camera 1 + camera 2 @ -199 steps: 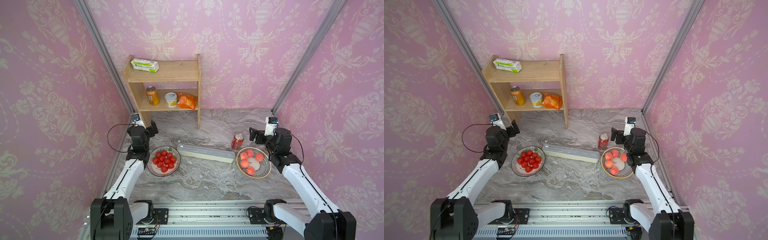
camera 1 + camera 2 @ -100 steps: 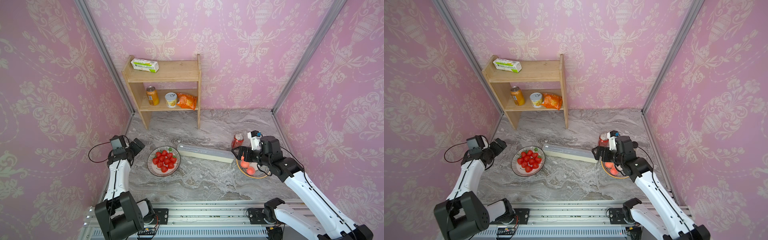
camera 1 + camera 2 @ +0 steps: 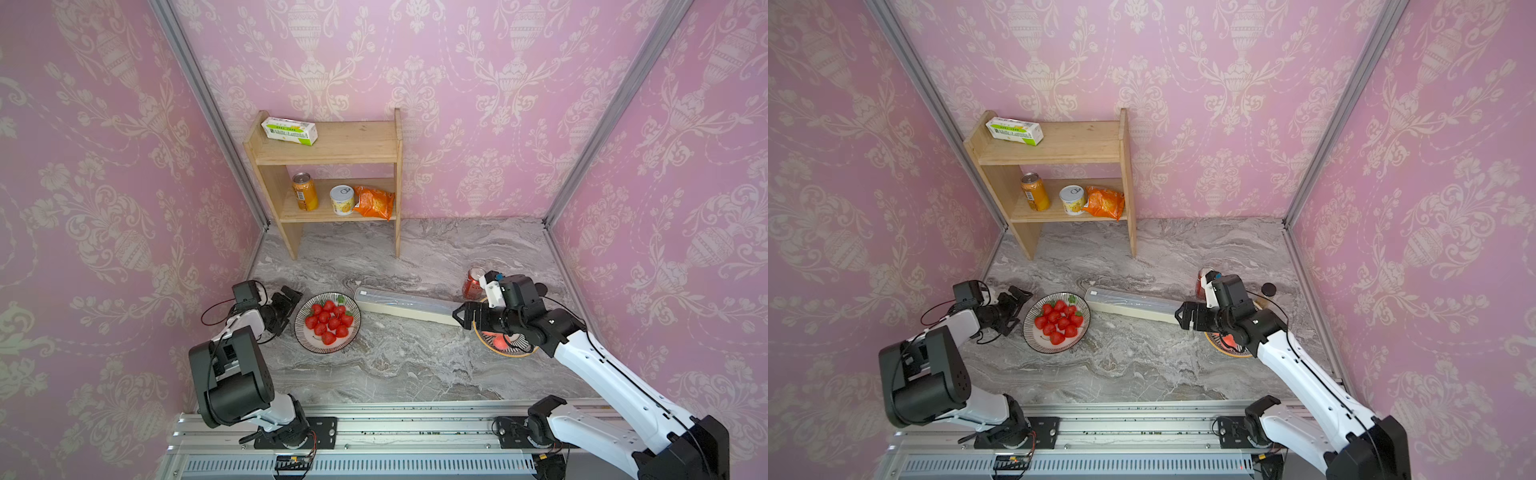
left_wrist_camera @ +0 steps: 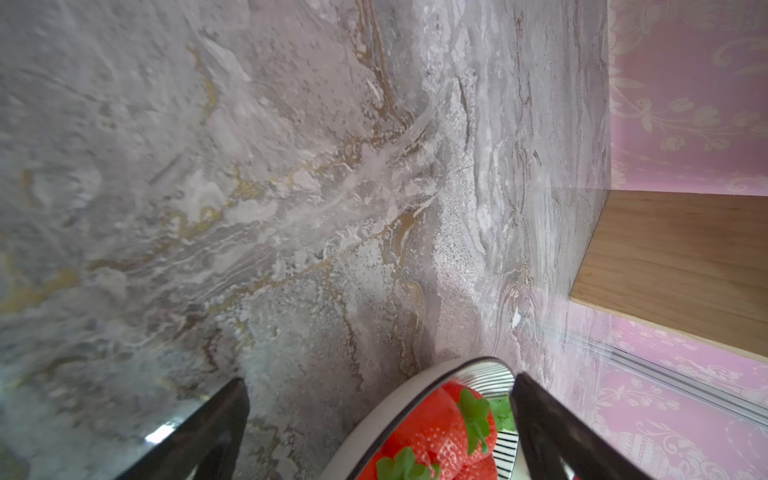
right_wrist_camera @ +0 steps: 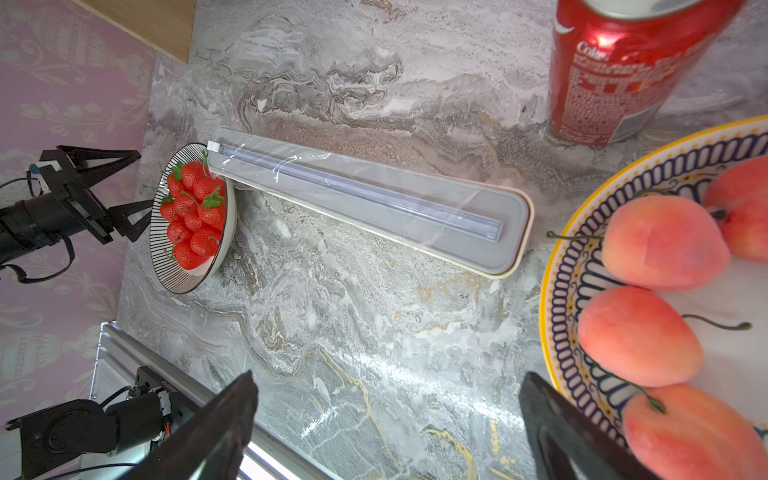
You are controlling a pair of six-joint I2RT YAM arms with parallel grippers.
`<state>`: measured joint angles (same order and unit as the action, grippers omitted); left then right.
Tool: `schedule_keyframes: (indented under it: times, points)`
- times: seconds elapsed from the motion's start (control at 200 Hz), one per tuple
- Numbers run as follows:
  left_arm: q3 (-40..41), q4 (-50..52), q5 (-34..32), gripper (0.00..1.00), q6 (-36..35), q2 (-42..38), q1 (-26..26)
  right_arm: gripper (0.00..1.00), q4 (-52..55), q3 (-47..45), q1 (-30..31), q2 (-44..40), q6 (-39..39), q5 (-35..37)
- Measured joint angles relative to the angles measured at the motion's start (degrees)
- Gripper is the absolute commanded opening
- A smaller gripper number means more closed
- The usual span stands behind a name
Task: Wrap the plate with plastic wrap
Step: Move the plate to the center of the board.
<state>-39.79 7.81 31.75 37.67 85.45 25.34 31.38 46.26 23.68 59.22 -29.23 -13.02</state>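
The plastic wrap (image 5: 286,164) lies as clear film on the grey top of its long cream box (image 3: 405,305). The box lies slantwise in the middle of the marble desk (image 3: 395,365). Its left end is just beside the rim of the striped plate (image 3: 328,350) with strawberries (image 3: 328,320). Its right end is near the yellow-rimmed plate (image 3: 513,353) with peaches (image 5: 665,241).

A red can (image 3: 473,284) stands just behind this right end, toward the desk's right edge. The right arm covers most of the peach plate in both top views. A wooden shelf (image 3: 328,153) stands at the back left corner. It carries a green-and-white carton (image 3: 289,131) on top, and an orange can (image 3: 304,192), a tin (image 3: 342,200) and an orange packet (image 3: 374,201) below.

The marble is open between the plates and the front edge, and also between the shelf and the box.

The left gripper (image 3: 289,309) is low by the left edge, just beside the striped plate. Its fingers (image 4: 216,424) are apart and hold nothing; I cannot tell if one touches the rim. The right gripper (image 3: 464,318) is at the box's right end, fingers wide apart, nothing between them.

One second ago both grippers were further back and the peach plate was in full view. Since then the left arm has folded down and the right gripper has come across to the box. The things on the desk have not moved.
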Motion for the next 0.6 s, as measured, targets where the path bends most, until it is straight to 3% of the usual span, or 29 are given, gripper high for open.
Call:
schedule_keyframes:
  times: [0.315, 0.6]
  points:
    - [1.68, -0.57, 2.34, 0.99, 1.33, -0.20, -9.18, 1.00, -0.44, 0.02, 0.11, 2.95, 0.26, 0.83]
    - [3.10, 3.63, 2.03, 0.99, 3.56, -7.08, -19.93, 1.00, -1.31, 0.02, 0.11, 6.93, 0.28, 1.01]
